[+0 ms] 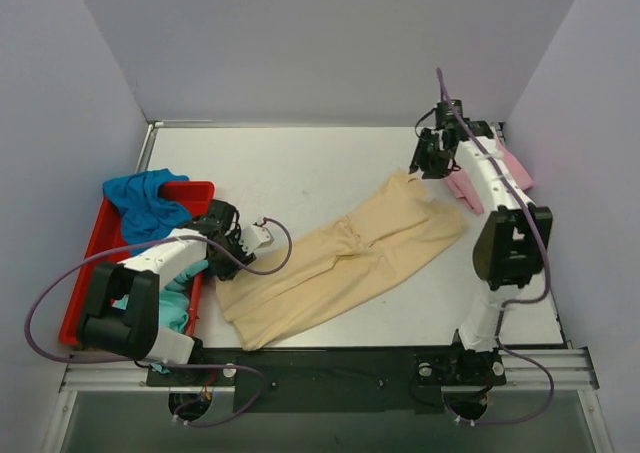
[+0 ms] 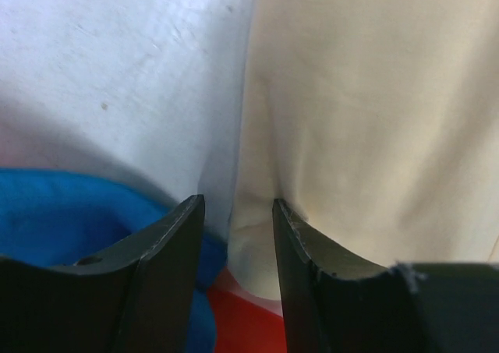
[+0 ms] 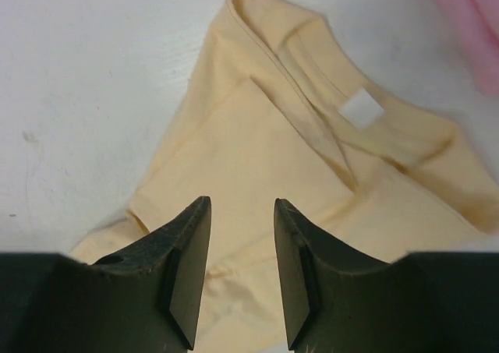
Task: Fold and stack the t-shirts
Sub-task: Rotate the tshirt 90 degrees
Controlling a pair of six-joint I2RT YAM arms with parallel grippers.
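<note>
Evidently we are early: the beige t-shirt (image 1: 340, 263) lies rumpled mid-table, pink t-shirt (image 1: 515, 168) far right, blue t-shirt (image 1: 145, 205) and teal t-shirt (image 1: 177, 311) in the red tray (image 1: 80, 293), left gripper (image 1: 263, 235) and right gripper (image 1: 427, 165) narrowly parted, empty.

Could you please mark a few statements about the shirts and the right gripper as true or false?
1. The beige shirt lies on the table between the two arms. True.
2. The blue shirt is spread flat on the table. False: it sits bunched in the red tray.
3. The right gripper is shut on the beige shirt. False: its fingers stand apart above the shirt, holding nothing.
4. The pink shirt lies at the table's far right, by the right arm. True.
5. A white label shows at the beige shirt's neck. True.
</note>
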